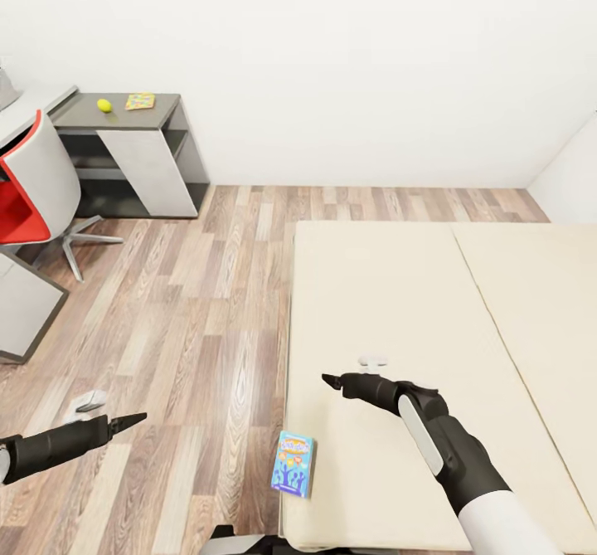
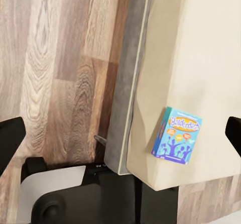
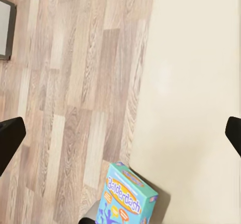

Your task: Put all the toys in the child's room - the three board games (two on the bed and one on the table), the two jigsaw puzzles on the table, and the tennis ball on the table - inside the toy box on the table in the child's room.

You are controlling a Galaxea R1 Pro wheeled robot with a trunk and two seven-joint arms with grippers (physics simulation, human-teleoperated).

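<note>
While both end effectors hover open, blue board game (image 1: 293,464) lies between them.

Looking down and forward from head height over the bed (image 1: 431,306) and the wood floor (image 1: 191,306), with the table (image 1: 116,115) far off at upper left. Pointing steeply down from the left wrist at the bed's near corner, fairly close. Pointing straight down from the right wrist at the mattress edge and floor (closer still). Sharing across all three: the blue board game (image 1: 293,463) (image 2: 177,135) (image 3: 125,200) at the bed's edge.
</note>
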